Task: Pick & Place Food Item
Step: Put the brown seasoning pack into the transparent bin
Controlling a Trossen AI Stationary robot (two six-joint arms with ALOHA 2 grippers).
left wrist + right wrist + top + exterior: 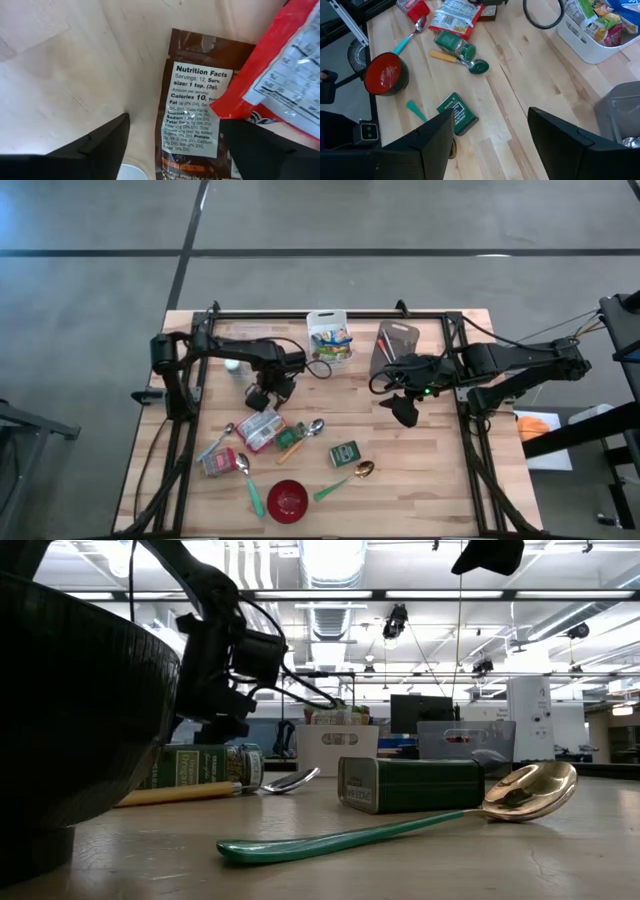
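Left fingers (100, 142) spread above brown packet (197, 110), not gripping.

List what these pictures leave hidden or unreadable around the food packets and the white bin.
- Brown packet, left wrist view: its brand side faces down, and the red packet overlaps one corner.
- White bin, right wrist view: cut off by the picture's edge; its contents are only partly seen.
- Red bowl, low view: a dark blur that blocks the table behind it.

The high view looks straight down on the whole counter (420, 430), while the low view sits at counter height, close behind the red bowl (287, 500). The left wrist view hangs close above a brown packet (197, 115); the right wrist view looks from farther off and shares the green tin (457, 114) with both wider views.
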